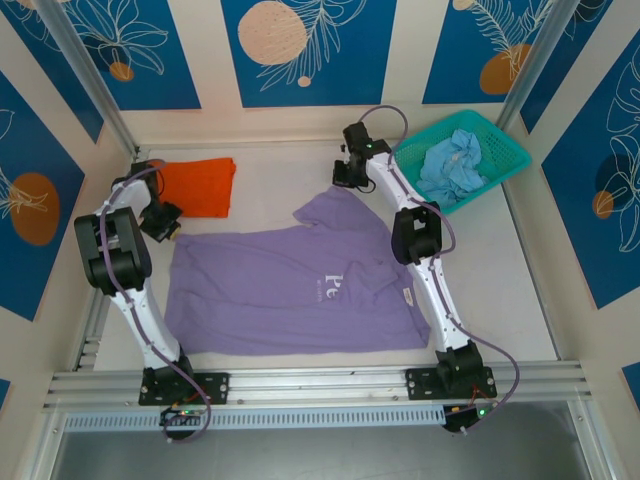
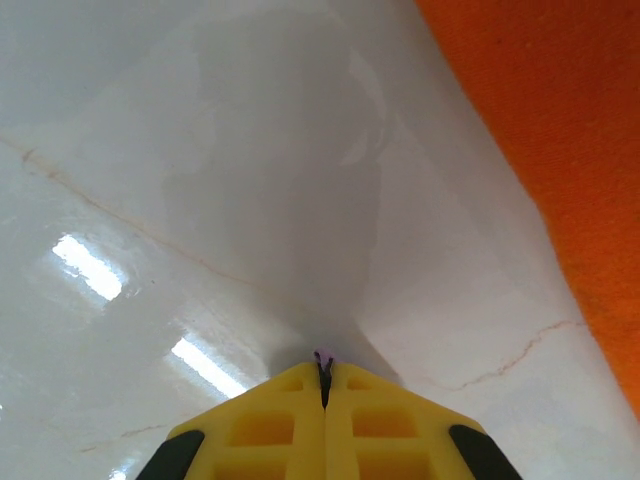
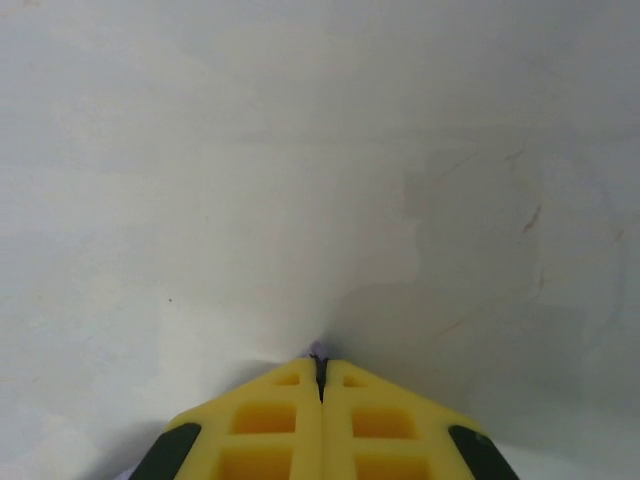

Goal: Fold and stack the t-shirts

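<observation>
Purple t-shirt [image 1: 290, 290] first, close to the arm bases, spread flat on the white table [image 1: 500, 290], front side up. Laid out wide like that so the sides can be folded in. At its left edge, the left gripper [image 1: 163, 222], pinched tight shut, a tiny bit of purple peeking from the tips. Further back, at the sleeve, the right gripper [image 1: 345, 178], shut tight too, with a speck of purple at its tips. Probably holding two edges to lift and fold. Beyond, the orange t-shirt [image 1: 197, 187], folded at the back left. Farthest, the pale blue t-shirt [image 1: 455, 165], bunched up in the teal basket [image 1: 492, 183], waiting.
</observation>
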Action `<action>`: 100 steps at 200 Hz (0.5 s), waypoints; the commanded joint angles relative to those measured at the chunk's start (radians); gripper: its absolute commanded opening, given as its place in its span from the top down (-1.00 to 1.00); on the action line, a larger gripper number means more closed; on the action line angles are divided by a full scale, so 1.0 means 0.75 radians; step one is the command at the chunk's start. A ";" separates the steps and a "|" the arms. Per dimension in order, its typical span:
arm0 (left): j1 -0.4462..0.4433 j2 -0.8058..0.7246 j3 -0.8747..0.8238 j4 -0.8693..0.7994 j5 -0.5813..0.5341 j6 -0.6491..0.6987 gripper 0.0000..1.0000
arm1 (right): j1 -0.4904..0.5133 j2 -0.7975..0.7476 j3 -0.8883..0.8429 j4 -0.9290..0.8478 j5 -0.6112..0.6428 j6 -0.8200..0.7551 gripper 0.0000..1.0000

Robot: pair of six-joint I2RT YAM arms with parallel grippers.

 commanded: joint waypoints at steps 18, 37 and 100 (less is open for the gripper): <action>-0.037 0.024 0.112 -0.046 0.012 0.041 1.00 | -0.020 -0.111 0.043 0.022 0.020 -0.011 1.00; -0.059 0.031 0.168 -0.042 0.026 0.067 1.00 | -0.043 -0.212 0.007 0.032 0.016 -0.006 1.00; -0.112 0.031 0.275 -0.019 0.000 0.125 1.00 | -0.126 -0.666 -0.545 0.204 0.000 -0.048 1.00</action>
